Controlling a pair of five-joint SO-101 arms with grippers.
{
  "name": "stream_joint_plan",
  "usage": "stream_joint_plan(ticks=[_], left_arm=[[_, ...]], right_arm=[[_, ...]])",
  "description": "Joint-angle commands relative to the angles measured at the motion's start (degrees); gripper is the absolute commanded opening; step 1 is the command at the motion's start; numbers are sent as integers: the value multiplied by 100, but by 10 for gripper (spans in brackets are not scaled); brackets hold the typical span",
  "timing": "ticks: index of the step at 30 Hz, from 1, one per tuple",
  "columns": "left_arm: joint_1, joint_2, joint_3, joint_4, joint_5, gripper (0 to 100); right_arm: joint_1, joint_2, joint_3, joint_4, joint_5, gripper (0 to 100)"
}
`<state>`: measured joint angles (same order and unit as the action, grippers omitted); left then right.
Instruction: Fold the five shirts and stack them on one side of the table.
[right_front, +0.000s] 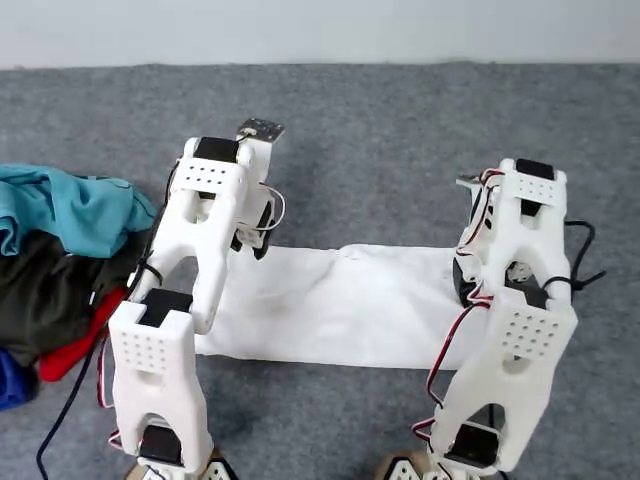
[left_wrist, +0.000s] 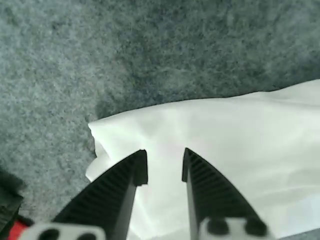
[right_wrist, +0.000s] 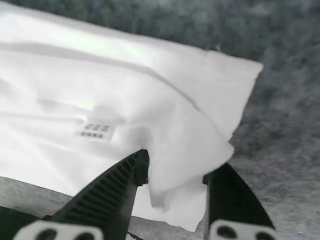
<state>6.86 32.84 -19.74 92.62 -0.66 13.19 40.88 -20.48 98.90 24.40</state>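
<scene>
Your white shirt (right_front: 340, 305) lies as a long strip at the centre of the table (right_front: 400, 130). Your left gripper (left_wrist: 164, 155) hangs over its 9 o'clock end, fingers spread and gripping nothing. Your right gripper (right_wrist: 181, 162) is at the 3 o'clock end, fingers spread astride a raised fold. The other shirts (right_front: 60, 260) are heaped at 9 o'clock.
</scene>
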Motion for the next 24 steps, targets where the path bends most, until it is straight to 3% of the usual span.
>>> stream_joint_plan(ticks=[1,8,15,24], left_arm=[[70,-246,-171,53,18,126],[97,-246,-163,53,18,126],[97,-246,-84,26,18,126],[70,-246,189,0,18,126]], right_arm=[[57,-347,0,-303,18,186],[4,-541,-712,-1393,-791,186],[-4,-725,-862,-382,-782,184],[338,-1437,-1407,75,-721,185]])
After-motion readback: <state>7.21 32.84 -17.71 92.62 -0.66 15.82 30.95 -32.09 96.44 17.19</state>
